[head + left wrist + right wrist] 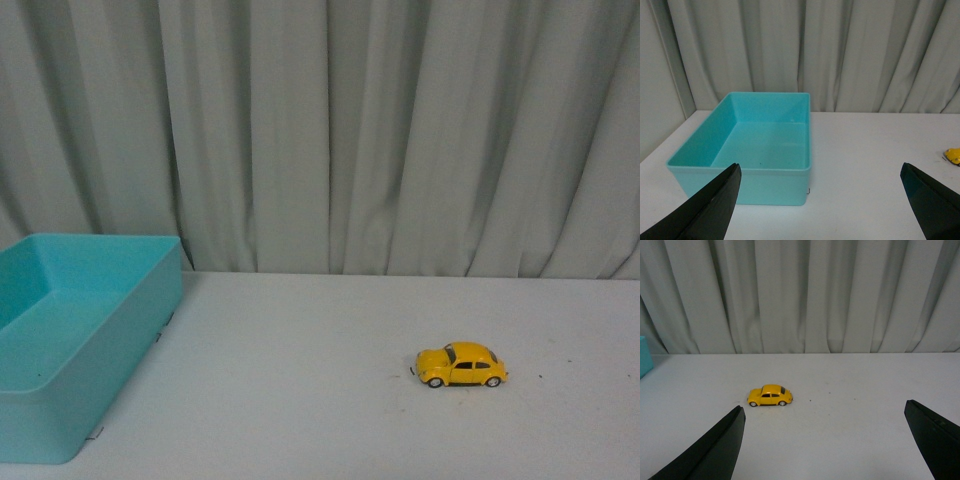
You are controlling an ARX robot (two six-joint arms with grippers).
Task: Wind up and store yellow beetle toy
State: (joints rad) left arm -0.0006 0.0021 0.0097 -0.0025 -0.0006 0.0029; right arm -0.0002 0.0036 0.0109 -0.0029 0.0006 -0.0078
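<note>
The yellow beetle toy [461,365] stands on its wheels on the white table, right of centre, side-on with its nose to the left. It also shows in the right wrist view [770,395] and as a yellow sliver at the edge of the left wrist view [953,156]. My right gripper [825,440] is open and empty, short of the toy, which lies beyond its left finger [715,450]. My left gripper [820,200] is open and empty, in front of the turquoise bin [740,192]. Neither arm shows in the front view.
The turquoise rectangular bin [60,420] sits at the table's left, empty inside. Its corner shows at the edge of the right wrist view [644,357]. A pale pleated curtain [330,130] hangs behind the table's far edge.
</note>
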